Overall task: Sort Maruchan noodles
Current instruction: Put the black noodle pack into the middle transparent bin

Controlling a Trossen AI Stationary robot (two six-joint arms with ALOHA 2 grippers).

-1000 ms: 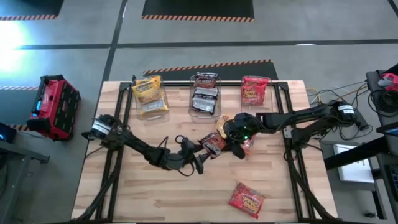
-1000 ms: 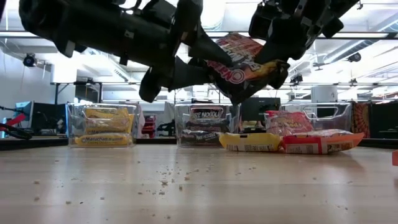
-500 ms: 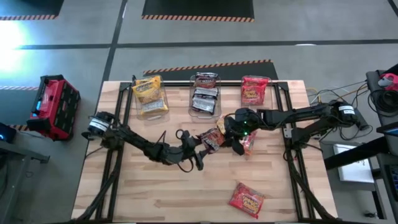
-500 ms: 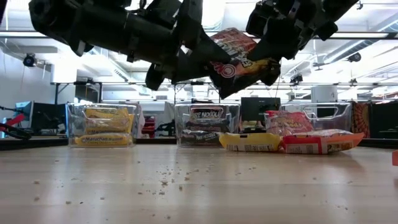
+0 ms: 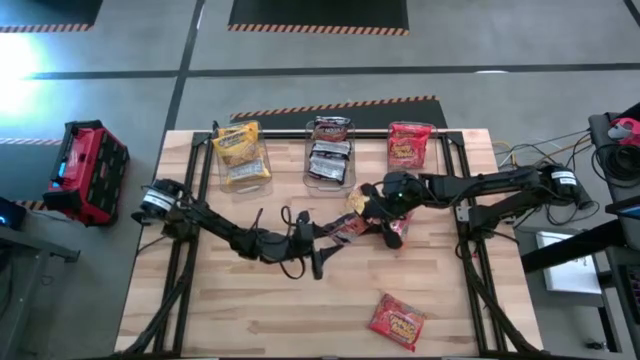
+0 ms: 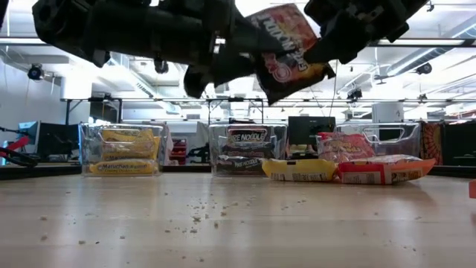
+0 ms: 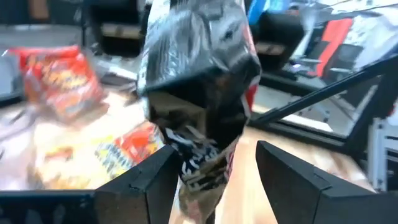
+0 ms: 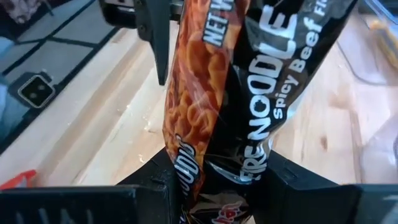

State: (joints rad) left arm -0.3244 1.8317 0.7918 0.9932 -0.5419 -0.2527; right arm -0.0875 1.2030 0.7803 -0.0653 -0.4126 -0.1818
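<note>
A dark brown/black noodle packet [image 5: 348,224] with an orange-red printed face hangs in the air above the table's middle, between both grippers [image 6: 286,48]. My right gripper [image 5: 372,214] is shut on it [image 8: 217,180]. My left gripper [image 5: 326,242] is open, its fingers standing on either side of the packet's other end [image 7: 205,168] with a gap showing beside one finger. Three clear bins stand along the far edge, holding yellow [image 5: 240,155], dark [image 5: 330,150] and red [image 5: 408,145] packets. My right gripper pinches the dark packet between its two fingers at the end nearest it [image 8: 231,167], coming from the table's right side. The packet is lifted clear of the table and reaches away from the fingers toward the left gripper, its label face turned sideways.
A loose yellow packet [image 5: 357,198] and a loose red packet [image 5: 398,232] lie on the table under the right gripper. Another red packet [image 5: 397,318] lies near the near edge. Crumbs dot the wood [image 6: 201,212]. A red crate [image 5: 88,168] sits off the table's left.
My right gripper has moved up and a little toward the far right, carrying the dark packet with it. The packet has risen and tipped more upright, still between the fingers of the left gripper, which has risen too.
</note>
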